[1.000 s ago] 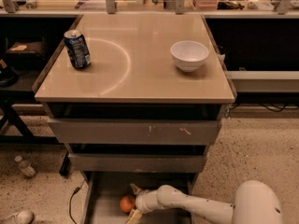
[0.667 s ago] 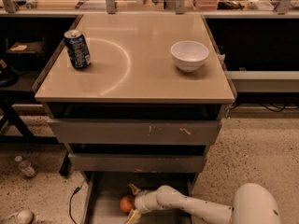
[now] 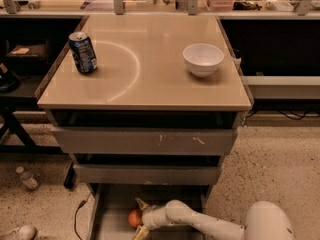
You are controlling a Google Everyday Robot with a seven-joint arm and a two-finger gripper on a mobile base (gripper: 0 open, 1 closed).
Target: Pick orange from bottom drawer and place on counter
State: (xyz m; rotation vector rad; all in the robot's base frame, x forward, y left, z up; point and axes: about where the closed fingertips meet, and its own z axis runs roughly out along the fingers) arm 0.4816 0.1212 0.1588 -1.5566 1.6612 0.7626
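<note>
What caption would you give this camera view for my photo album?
Gripper in the open bottom drawer, fingers spread either side of the orange; soda can and bowl on the counter.

The glossy white gripper point(image 3: 139, 217) sat in the matt grey drawer point(image 3: 114, 210) by a smooth orange point(image 3: 134, 218), the glossy counter point(image 3: 155, 76) above it.

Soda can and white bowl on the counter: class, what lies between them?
Only bare counter with a pale arc mark, in the camera view. The gripper is down in the bottom drawer by the orange.
</note>
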